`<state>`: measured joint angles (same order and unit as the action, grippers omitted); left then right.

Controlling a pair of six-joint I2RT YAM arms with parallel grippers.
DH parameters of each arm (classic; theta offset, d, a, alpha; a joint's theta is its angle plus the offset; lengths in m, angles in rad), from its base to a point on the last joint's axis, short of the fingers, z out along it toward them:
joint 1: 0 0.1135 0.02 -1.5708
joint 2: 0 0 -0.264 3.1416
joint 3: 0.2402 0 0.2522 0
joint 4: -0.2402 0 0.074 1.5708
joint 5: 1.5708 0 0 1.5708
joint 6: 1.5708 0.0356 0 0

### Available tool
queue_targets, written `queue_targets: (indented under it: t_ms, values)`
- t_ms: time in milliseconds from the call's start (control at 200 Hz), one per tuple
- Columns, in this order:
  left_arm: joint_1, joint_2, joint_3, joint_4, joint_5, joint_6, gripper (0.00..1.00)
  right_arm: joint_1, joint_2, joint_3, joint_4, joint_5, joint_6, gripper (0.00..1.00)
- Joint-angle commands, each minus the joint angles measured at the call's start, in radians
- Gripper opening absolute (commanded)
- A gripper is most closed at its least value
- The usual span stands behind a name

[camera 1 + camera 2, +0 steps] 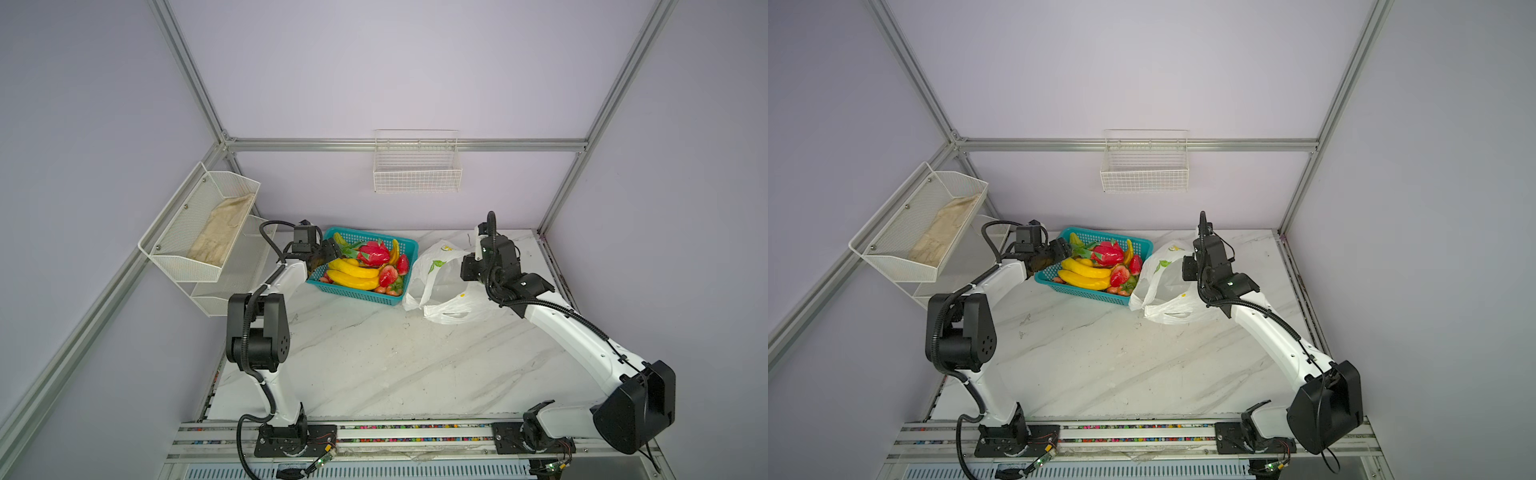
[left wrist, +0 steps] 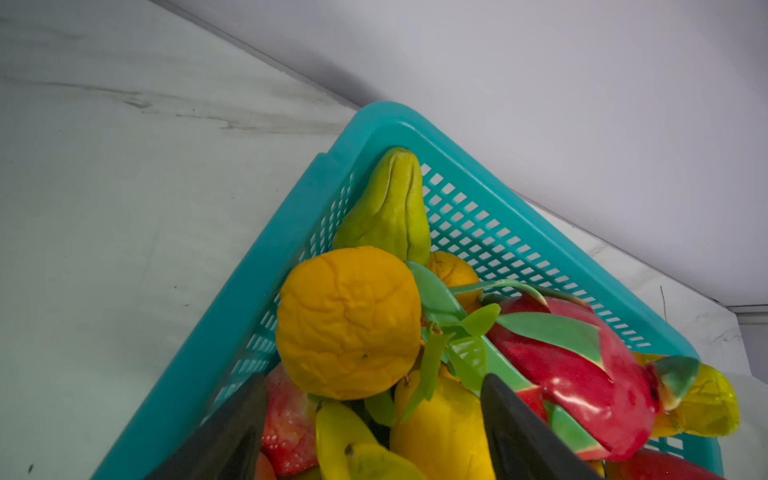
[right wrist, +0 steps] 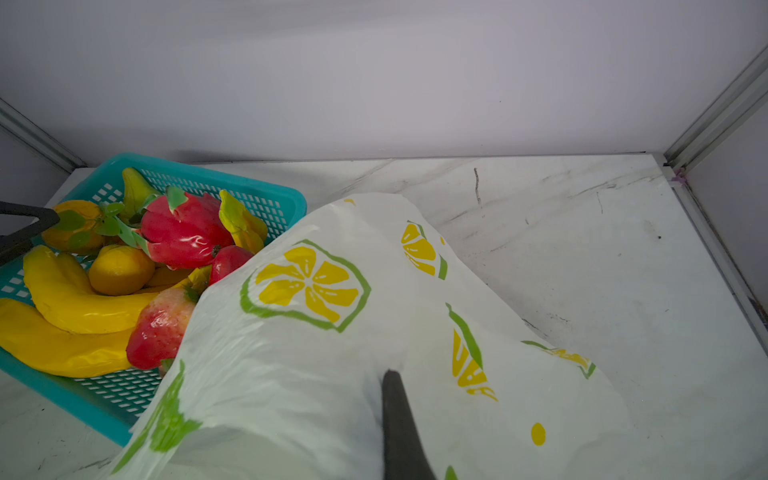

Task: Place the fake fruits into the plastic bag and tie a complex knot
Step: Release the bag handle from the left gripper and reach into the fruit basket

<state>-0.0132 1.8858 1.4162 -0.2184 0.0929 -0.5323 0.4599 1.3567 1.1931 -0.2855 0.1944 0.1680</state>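
The fake fruits lie heaped in a teal mesh basket (image 1: 357,293) (image 1: 1084,293): yellow bananas (image 1: 353,274), a pink-red dragon fruit (image 1: 374,253), strawberries (image 1: 387,275), an orange (image 2: 349,322) and a green pear (image 2: 390,208). My left gripper (image 1: 332,251) (image 2: 374,378) is open over the basket's left end, its fingers either side of the orange and touching nothing. Right of the basket the plastic bag (image 1: 440,291) (image 3: 307,332), white with lemon prints, stands lifted. My right gripper (image 1: 466,269) (image 3: 390,374) is shut on the bag's film. No knot is in view.
A white mesh shelf (image 1: 199,224) holding a cloth hangs on the left wall, close behind my left arm. A wire basket (image 1: 417,166) hangs on the back wall. The bag's loose handles (image 1: 449,313) lie on the marble table (image 1: 374,365).
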Motion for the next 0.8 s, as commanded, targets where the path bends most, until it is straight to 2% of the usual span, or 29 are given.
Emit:
queue_targets:
  t_ms: [0, 160, 545, 795]
  values:
    - [0.009, 0.021, 0.121, 0.018, 0.031, -0.041, 0.79, -0.003, 0.001, -0.005, 0.029, 0.015, -0.029, 0.0]
    - [0.009, 0.08, 0.171, 0.021, 0.071, -0.056, 0.79, -0.002, 0.01, -0.01, 0.04, 0.007, -0.034, 0.0]
    - [0.009, 0.189, 0.281, 0.001, 0.065, -0.046, 0.8, -0.003, 0.012, -0.017, 0.046, 0.005, -0.035, 0.0]
    - [0.01, 0.222, 0.33, 0.004, 0.064, -0.035, 0.66, -0.003, 0.01, -0.019, 0.042, 0.007, -0.026, 0.0]
